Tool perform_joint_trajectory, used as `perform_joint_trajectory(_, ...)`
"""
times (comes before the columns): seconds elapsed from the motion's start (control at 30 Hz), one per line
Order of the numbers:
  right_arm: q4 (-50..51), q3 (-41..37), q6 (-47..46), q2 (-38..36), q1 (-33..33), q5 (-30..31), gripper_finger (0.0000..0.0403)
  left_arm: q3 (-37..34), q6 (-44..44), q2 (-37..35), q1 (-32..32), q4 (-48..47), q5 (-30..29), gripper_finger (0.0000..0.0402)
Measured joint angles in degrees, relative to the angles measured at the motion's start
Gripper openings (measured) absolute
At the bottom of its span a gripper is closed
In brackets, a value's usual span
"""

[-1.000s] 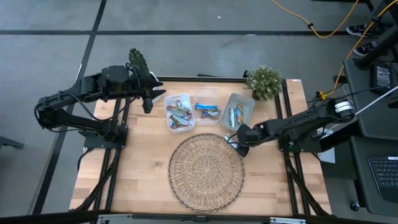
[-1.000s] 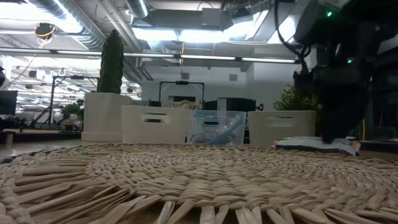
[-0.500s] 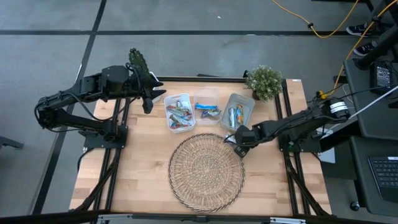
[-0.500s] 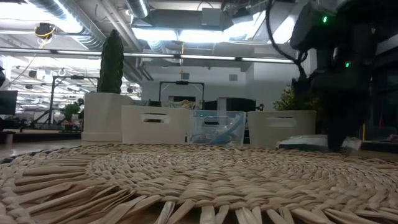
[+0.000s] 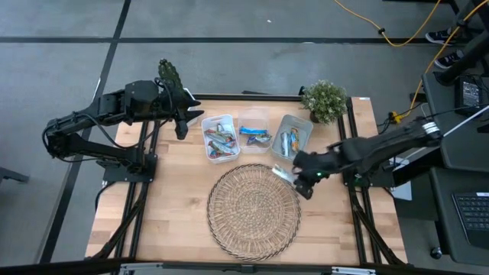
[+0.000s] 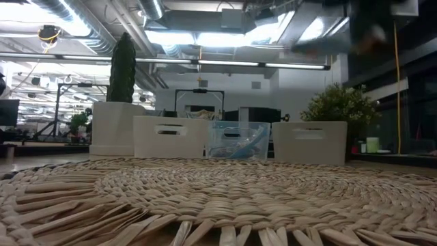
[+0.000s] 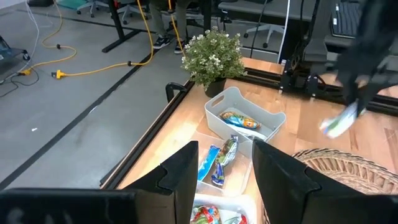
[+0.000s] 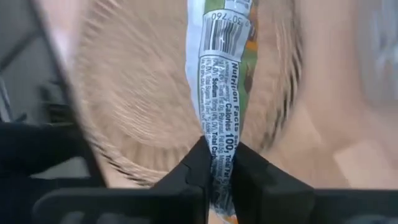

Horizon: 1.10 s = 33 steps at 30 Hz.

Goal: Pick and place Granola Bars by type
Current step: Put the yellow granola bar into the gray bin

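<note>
Silvery-white granola bar (image 8: 219, 81) hung pinched by one end in right gripper (image 8: 216, 163), fingers pressed tight on wrapper, above right rim of woven mat (image 5: 252, 210). Other bars lay in three tubs (image 5: 256, 136) behind mat. Left gripper (image 7: 225, 163) waited spread, empty, near cactus (image 5: 169, 73).

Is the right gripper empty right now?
No: in the right wrist view the right gripper is pinched shut on the end of a white-wrapped granola bar hanging above the woven mat.
</note>
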<state>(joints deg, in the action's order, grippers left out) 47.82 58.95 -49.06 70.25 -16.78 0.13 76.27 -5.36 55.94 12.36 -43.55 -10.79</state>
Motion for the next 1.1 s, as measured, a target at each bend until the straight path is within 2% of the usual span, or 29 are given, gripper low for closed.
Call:
perform_joint_trajectory(0.1, 3.6, 7.8, 1.5, -2.5, -1.7, 7.1, 0.0047, 0.0, 0.1, 0.0, 0.0, 0.0, 0.0, 0.0143)
perform_joint_trajectory(0.3, 6.4, 22.6, 10.1, -6.2, -4.4, 27.9, 0.0039, 0.0, 0.1, 0.0, 0.0, 0.0, 0.0, 0.0143)
perform_joint_trajectory(0.4, 6.5, 27.4, 15.7, -6.9, -4.5, 31.8, 0.0045, 0.0, 0.1, 0.0, 0.0, 0.0, 0.0, 0.0143)
perform_joint_trajectory(0.6, 7.3, 30.1, 20.8, -7.7, -3.3, 31.7, 0.0039, 0.0, 0.1, 0.0, 0.0, 0.0, 0.0, 0.0143)
perform_joint_trajectory(0.7, 7.0, 30.2, 23.5, -9.9, 0.2, 31.7, 0.0039, 0.0, 0.1, 0.0, 0.0, 0.0, 0.0, 0.0143)
perform_joint_trajectory(0.8, 6.4, 30.2, 27.4, -13.2, 8.1, 29.1, 0.0045, 0.0, 0.5, 0.0, 0.0, 0.0, 1.2, 0.0143)
perform_joint_trajectory(0.97, 6.8, 30.3, 31.4, -16.6, 24.1, 18.4, 0.0040, 0.0, 3.9, 0.1, 0.0, 0.0, 6.0, 0.0143)
perform_joint_trajectory(1.1, 9.2, 29.7, 32.7, -15.6, 30.7, 13.3, 0.0040, 0.0, 4.2, 0.2, 0.0, 0.0, 6.1, 0.0143)
